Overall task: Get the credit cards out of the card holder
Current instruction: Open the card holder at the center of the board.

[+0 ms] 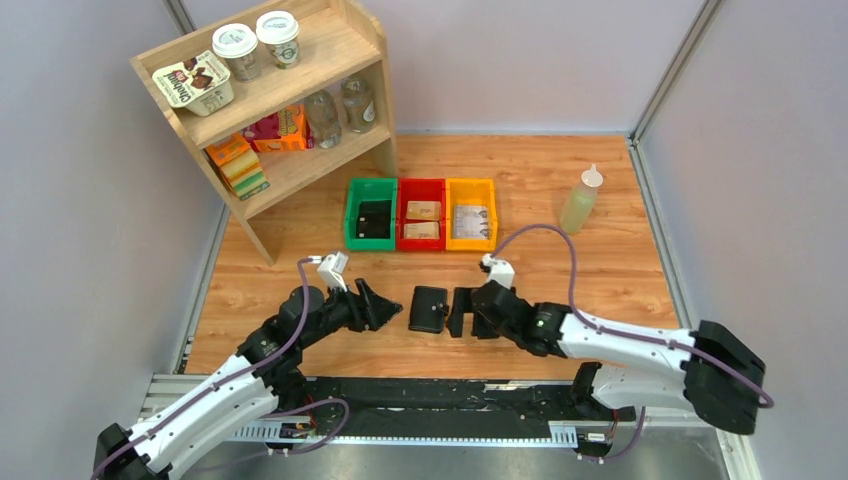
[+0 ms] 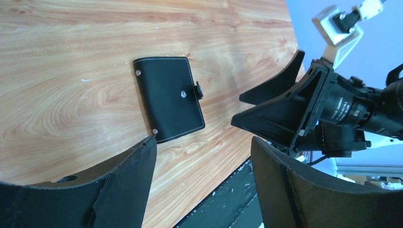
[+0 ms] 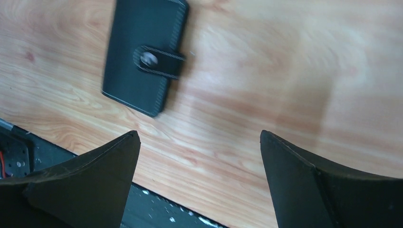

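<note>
**Item:** card holder (image 1: 428,309), black, stitched edge, folded shut with its snap tab unfastened. It is laid flat near the middle of the wooden surface (image 1: 560,270), held by nothing. No credit cards are seen outside it.

**Writing:** none can be read on the card holder. Printing on the carton (image 1: 193,83) and the two lidded cups (image 1: 258,42) on the shelf (image 1: 330,55) is too small to be made out, as is the small white text on the right arm's wrist in the left wrist view.

**Left claw** (image 1: 385,306): spread wide, nothing gripped or touched. It is placed at 9 o'clock of the card holder, just beside it, with the arm stretched low from the near edge.

**Right claw** (image 1: 462,312): opened fully, nothing gripped. It is placed at 3 o'clock of the card holder, close beside it, with the arm reaching in low from the right.

**Surroundings:** green bin (image 1: 354,212), red bin (image 1: 421,186) and yellow bin (image 1: 470,185) are set in a row at 12 o'clock; a squeeze bottle (image 1: 581,200) is stood at 2 o'clock.
</note>
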You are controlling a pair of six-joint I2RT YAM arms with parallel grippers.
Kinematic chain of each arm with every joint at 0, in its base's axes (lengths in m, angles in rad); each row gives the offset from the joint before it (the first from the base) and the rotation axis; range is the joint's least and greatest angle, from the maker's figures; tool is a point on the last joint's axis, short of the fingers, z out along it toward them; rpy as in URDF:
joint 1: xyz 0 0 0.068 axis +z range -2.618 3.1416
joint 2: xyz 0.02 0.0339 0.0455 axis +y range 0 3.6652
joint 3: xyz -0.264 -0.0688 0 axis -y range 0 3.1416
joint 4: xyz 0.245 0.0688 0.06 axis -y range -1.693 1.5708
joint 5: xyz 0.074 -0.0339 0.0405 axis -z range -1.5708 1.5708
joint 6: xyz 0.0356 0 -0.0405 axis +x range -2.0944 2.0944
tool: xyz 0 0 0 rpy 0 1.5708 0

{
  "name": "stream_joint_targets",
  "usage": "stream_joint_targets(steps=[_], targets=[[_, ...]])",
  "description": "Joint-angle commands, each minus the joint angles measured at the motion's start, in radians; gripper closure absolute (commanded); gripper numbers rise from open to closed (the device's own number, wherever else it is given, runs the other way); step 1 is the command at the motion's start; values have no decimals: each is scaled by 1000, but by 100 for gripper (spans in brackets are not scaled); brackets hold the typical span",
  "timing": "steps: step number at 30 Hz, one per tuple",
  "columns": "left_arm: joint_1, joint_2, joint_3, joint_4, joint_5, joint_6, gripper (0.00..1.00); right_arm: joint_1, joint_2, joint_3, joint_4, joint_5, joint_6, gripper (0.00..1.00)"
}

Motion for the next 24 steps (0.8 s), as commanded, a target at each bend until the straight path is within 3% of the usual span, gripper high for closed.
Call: stream_joint_targets(steps=[1, 3, 6, 8, 15, 19, 24], targets=[[0, 46, -4, 108, 41, 24, 20, 33, 181, 225, -48, 133, -187, 0], [0, 75, 23, 86, 15, 52, 21, 38, 245, 286, -45, 139, -221, 0], [0, 106, 109, -86, -88, 72, 22, 38, 336, 372, -68, 157, -241, 0], [0, 115, 140, -157, -151, 87, 23, 38, 396, 426, -102, 182, -246, 5], [2, 219, 249, -371, -296, 118, 28, 39, 496, 470, -91, 170, -211, 44], [0, 339, 341, -463, -350, 118, 29, 38, 543, 480, -114, 176, -183, 45], [-1, 456, 411, -478, -280, 196, 31, 29, 530, 443, -87, 179, -158, 52]])
